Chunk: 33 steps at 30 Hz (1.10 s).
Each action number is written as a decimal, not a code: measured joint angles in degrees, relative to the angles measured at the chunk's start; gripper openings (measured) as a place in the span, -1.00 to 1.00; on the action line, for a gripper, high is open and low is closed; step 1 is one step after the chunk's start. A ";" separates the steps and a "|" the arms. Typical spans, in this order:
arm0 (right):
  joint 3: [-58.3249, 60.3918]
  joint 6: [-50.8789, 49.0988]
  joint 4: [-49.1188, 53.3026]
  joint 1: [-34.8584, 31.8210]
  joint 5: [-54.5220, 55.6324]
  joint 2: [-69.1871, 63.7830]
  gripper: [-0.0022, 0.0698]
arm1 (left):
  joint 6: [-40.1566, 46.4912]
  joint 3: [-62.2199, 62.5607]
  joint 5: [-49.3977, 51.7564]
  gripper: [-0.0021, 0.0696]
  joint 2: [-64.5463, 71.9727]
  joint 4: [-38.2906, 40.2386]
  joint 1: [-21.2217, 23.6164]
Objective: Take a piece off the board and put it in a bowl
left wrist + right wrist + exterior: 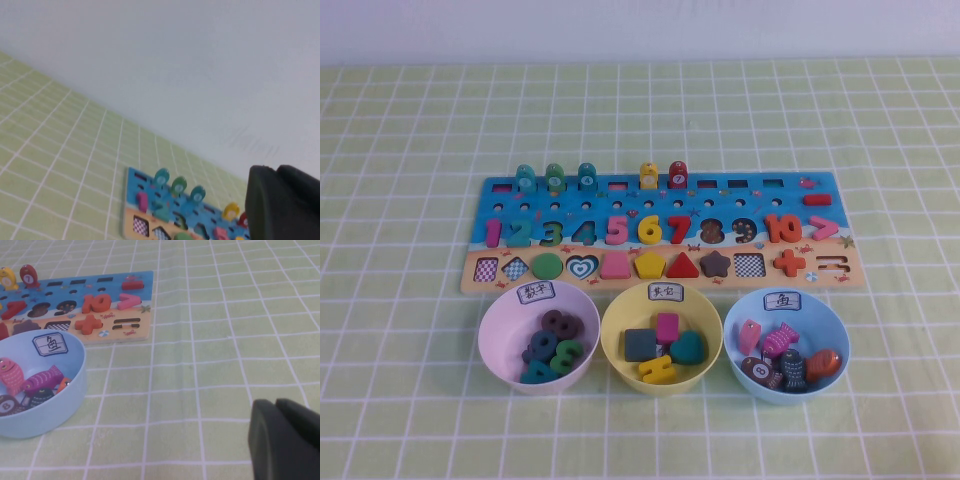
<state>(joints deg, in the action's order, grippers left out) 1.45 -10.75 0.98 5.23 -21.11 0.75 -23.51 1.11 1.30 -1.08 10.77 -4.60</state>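
Note:
The magenta-pink "1" (493, 233) stands at the left end of the board's numeral row. The board (740, 200) lies across the middle of the table. The pale pink-lilac bowl (498, 330), with a white label on its rim, sits in front of the board's left end and holds several dark numerals. Neither gripper shows in the high view. In the left wrist view my left gripper (276, 170) is shut and empty, high above the table, with the "1" (142, 200) and board (150, 184) far off. My right gripper (275, 402) is shut and empty, low over the cloth right of the board (145, 290).
A yellow bowl (616, 352) with shape blocks and a light blue bowl (738, 350) with fish pieces stand to the right of the pink bowl. The blue bowl also shows in the right wrist view (75, 390). Green checked cloth (880, 130) covers the table.

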 joint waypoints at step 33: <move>0.00 0.00 0.00 0.00 0.00 0.00 -0.99 | 33.31 90.62 69.28 -0.96 91.75 -13.49 -5.49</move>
<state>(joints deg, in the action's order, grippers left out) 1.45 -10.75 0.98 5.23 -21.11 0.75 9.79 91.73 70.57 90.67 -2.71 -10.09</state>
